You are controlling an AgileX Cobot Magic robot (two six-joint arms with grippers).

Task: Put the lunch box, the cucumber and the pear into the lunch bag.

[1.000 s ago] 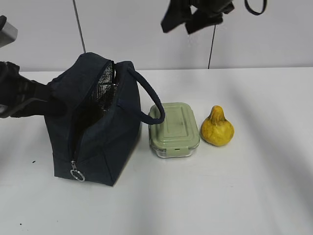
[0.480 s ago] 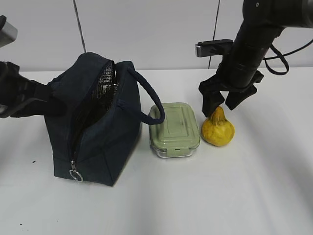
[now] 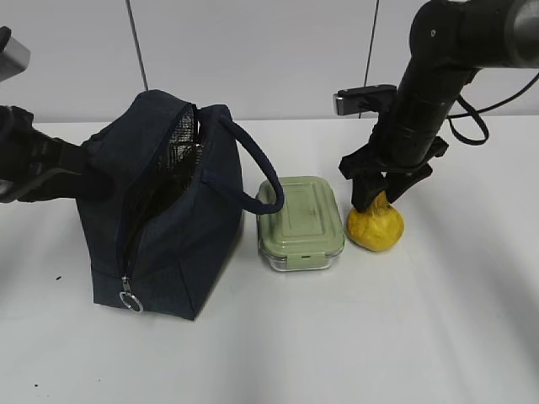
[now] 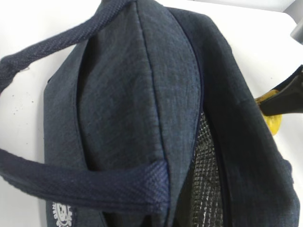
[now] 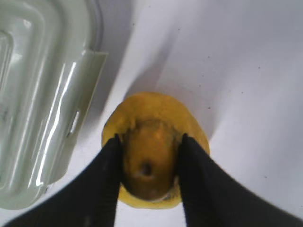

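Observation:
The navy lunch bag (image 3: pixel 168 244) stands at the left with its zipper open, showing silvery lining; it fills the left wrist view (image 4: pixel 142 94). My left gripper (image 3: pixel 80 172) is at the bag's left side, where the fabric is drawn toward it; its fingers are hidden. The sage-lidded lunch box (image 3: pixel 299 220) sits to the right of the bag and also shows in the right wrist view (image 5: pixel 38 94). The yellow pear (image 3: pixel 376 227) stands on the table right of the box. My right gripper (image 3: pixel 376 200) comes from above and is shut on the pear's (image 5: pixel 156 106) neck. The cucumber is out of view.
The bag's right loop handle (image 3: pixel 257 172) hangs over the lunch box's left edge. The zipper's metal ring pull (image 3: pixel 132 300) hangs at the bag's front bottom. White tabletop (image 3: pixel 379 337) lies in front and to the right.
My right arm came down from above over the pear, and its fingers have lowered and closed onto the pear's neck. The bag, the lunch box and the left arm have not moved.

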